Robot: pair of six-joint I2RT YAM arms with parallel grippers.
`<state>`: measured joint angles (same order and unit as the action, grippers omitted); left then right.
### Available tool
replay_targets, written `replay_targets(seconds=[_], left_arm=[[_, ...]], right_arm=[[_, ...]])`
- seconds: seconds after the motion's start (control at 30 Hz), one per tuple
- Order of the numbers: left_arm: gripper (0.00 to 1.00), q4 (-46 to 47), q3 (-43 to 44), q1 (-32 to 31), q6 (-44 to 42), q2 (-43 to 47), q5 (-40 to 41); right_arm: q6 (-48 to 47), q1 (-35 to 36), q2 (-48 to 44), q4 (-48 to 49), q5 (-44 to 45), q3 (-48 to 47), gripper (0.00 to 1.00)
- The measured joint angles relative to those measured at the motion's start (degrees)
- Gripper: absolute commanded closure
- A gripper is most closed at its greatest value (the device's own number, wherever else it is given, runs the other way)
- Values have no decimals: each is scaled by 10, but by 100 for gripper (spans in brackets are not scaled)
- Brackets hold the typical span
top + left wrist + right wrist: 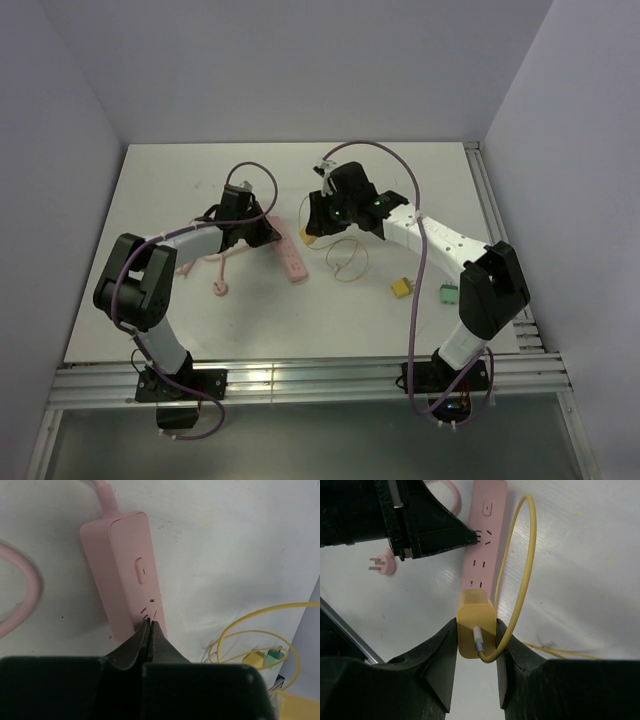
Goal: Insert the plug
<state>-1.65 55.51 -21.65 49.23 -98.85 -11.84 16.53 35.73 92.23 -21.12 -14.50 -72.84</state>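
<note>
Overhead camera looks down; close wrist cameras share the power strip [484, 555].

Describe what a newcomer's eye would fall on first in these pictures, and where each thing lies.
The yellow plug stands out first, clamped in the right gripper at one end of the pink power strip, mid-table. Next comes the left gripper, shut, its tips on the strip's top by a socket. The plug's yellow cable arcs beside the strip.
</note>
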Motion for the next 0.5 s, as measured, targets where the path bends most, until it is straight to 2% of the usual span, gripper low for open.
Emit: replay_targets(seconds=[0.27, 0.5], left_arm=[[100, 52, -33, 5, 10, 0, -14], [100, 118, -73, 8, 25, 5, -21]], right_arm=[[-15, 23, 31, -48, 3, -15, 100], [13, 65, 51, -61, 35, -31, 100]])
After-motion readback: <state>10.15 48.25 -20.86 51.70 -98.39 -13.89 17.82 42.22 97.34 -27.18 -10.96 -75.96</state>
